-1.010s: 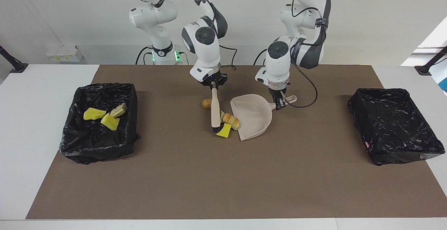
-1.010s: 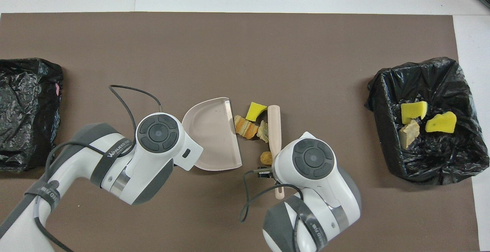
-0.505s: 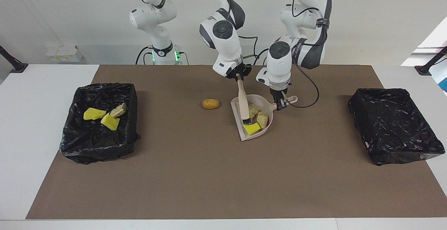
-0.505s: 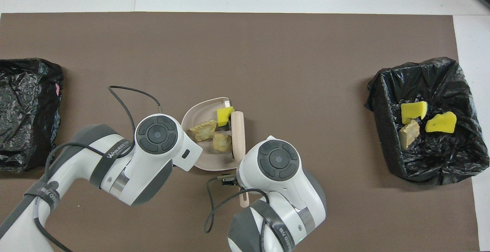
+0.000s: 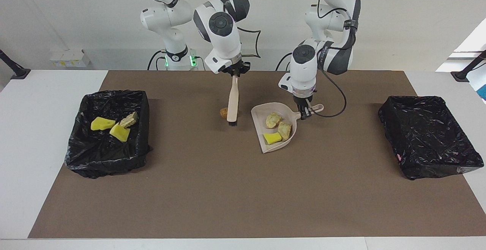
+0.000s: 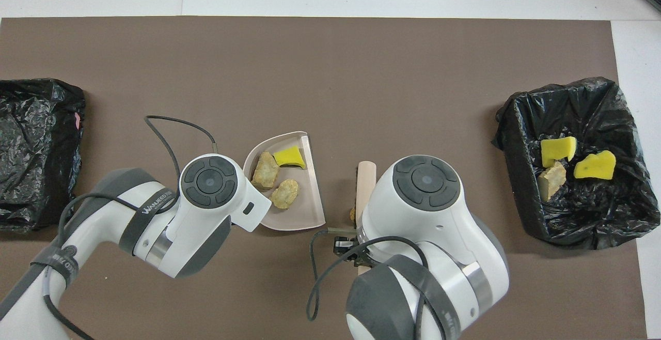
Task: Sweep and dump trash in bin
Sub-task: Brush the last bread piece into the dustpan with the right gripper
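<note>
My left gripper (image 5: 304,114) is shut on the handle of the beige dustpan (image 5: 262,144), which rests on the brown mat. In the pan (image 6: 311,211) lie a yellow wedge (image 5: 273,138) (image 6: 289,157) and two golden-brown pastry pieces (image 5: 273,120) (image 6: 285,194) of trash. My right gripper (image 5: 235,76) is shut on a beige brush (image 5: 232,102) (image 6: 366,180), held at a slant with its dark bristles down. One brown lump (image 5: 223,112) lies on the mat, partly hidden by the brush. The overhead view hides both grippers under the arms.
A black-lined bin (image 5: 114,95) (image 6: 568,221) at the right arm's end holds two yellow wedges and a beige lump. A second black-lined bin (image 5: 429,136) (image 6: 36,143) sits at the left arm's end. A cable loops from the left wrist.
The right arm swept three scraps into the dustpan, then lifted the brush out and carried it back over the brown lump. The left gripper and dustpan stayed put.
</note>
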You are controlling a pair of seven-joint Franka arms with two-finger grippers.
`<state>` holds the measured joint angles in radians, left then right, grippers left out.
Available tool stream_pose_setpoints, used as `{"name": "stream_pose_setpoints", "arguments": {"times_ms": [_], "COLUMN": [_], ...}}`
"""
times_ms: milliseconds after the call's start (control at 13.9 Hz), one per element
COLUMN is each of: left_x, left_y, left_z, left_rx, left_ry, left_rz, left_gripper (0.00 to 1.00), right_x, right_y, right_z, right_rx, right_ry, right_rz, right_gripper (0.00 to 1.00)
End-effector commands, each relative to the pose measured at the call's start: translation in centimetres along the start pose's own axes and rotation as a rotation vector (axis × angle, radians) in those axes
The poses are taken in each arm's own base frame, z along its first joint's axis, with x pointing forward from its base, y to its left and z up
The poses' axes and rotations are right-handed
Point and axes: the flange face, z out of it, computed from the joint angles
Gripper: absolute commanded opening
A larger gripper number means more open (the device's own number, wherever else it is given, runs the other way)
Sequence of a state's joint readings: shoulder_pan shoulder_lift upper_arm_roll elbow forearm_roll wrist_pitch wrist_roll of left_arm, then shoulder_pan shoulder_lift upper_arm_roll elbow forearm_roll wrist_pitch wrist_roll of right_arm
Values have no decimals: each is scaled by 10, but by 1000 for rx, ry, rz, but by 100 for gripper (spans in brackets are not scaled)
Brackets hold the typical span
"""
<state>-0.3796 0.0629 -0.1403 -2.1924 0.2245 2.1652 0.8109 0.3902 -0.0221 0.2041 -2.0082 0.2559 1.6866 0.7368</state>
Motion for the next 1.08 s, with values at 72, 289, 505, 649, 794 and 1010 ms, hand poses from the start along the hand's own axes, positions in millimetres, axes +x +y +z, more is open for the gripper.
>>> {"name": "stream_pose_setpoints", "arguments": {"times_ms": [72, 289, 505, 649, 794, 1010], "left_x": [4, 14, 12, 12, 11, -2], "left_y": [27, 47, 55, 58, 58, 50], "left_z": [-8, -8, -6, -4, -5, 3], "left_rx": [6, 10, 7, 4, 6, -10], "left_ry": [-32, -40, -44, -47, -45, -42], "left_rz": [53, 13, 4, -2, -4, -19], "left_gripper": [0, 0, 0, 0, 0, 0], "right_x": [-18, -9, -7, -5, -9, -25], "right_y": [42, 38, 10, -14, -47, -82], "right_z": [41, 76, 85, 78, 83, 84], "right_rx": [-65, -48, -33, -10, 27, 157], "right_ry": [8, 36, 59, 66, 91, 117], "right_rz": [213, 131, -84, -132, -177, -210], "right_gripper": [0, 0, 0, 0, 0, 0]}}
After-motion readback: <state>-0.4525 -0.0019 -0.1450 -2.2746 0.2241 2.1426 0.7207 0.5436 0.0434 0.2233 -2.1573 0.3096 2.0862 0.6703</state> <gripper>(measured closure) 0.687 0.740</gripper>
